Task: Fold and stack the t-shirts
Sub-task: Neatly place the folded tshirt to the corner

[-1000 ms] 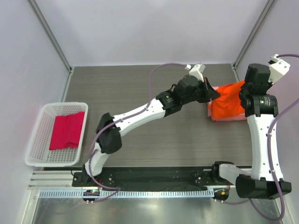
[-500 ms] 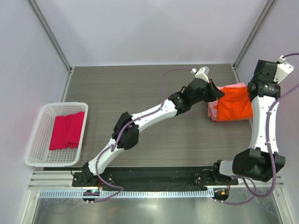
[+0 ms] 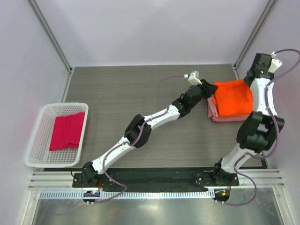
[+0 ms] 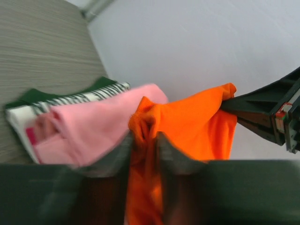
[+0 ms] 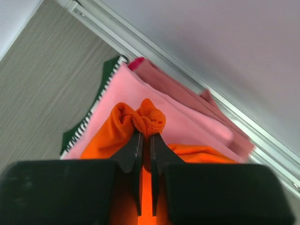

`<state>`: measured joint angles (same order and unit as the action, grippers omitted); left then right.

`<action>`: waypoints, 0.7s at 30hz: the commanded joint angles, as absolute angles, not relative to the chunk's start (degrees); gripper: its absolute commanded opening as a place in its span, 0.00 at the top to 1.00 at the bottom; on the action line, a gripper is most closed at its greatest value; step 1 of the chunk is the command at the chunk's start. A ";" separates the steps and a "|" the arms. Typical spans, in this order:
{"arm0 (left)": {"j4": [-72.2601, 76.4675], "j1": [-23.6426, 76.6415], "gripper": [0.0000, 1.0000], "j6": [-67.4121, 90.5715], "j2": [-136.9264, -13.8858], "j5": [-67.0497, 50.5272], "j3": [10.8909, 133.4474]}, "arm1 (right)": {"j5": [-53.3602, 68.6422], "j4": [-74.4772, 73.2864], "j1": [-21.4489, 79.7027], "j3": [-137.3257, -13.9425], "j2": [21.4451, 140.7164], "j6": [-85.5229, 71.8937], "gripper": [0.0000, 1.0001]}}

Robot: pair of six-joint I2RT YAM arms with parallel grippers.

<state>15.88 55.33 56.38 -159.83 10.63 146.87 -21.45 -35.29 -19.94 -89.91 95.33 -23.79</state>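
Orange t-shirt (image 3: 233, 98) is at the far right of the table (image 3: 126, 89), held up above a stack of folded pink t-shirts (image 4: 93, 122) - both arms are on it at once.

The right gripper (image 5: 145, 135) is the clear one. From its own camera the 2 fingers are squeezed together on a bunched-up knot of orange fabric, with the knot poking out just above the tips. From the left wrist view you can see the same gripper from the side, at the right, pinching the shirt's far corner so the edge is pulled up and taut.

The left gripper (image 4: 144, 140) is on the opposite edge of the shirt, the side nearer the middle of the table. Orange cloth runs down between its fingers and bunches above them, and there's a narrow gap between the tips. That view is smeared, so I honestly can't tell if it's clamping the cloth or if the cloth is just sitting loose in the gap.

Under the pink layers there's a striped cloth (image 4: 77, 100) with dark green edging, right at the bottom of the pile.

Way over on the left side of the table sits a white basket (image 3: 35, 140) with 1 magenta t-shirt (image 3: 68, 131) lying flat inside - well apart from the stack and from both arms.
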 commanded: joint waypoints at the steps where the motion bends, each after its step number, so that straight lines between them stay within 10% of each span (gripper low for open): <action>1: 26.53 53.79 0.64 53.89 -162.42 20.99 151.70 | -16.78 -28.65 -20.13 -97.89 102.11 -23.90 0.86; 2: 27.50 53.88 0.01 53.01 -162.77 23.18 151.96 | -18.79 -29.78 -20.04 -101.13 106.31 -24.52 0.61; 3: 28.81 53.70 0.00 47.26 -163.21 22.42 153.01 | -20.46 -30.84 -20.04 -102.21 107.74 -25.04 0.28; 4: 29.96 53.53 0.00 44.85 -162.78 20.93 153.37 | -21.35 -31.72 -20.04 -103.09 108.80 -24.27 0.22; 21: 8.63 44.13 0.00 41.49 -110.87 10.11 101.62 | -3.70 -28.65 -12.40 -87.90 89.48 -19.08 0.24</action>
<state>15.42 44.73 44.25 -119.24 11.46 107.44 -9.63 -29.89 -14.50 -91.33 91.48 -20.78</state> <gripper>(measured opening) 0.994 0.776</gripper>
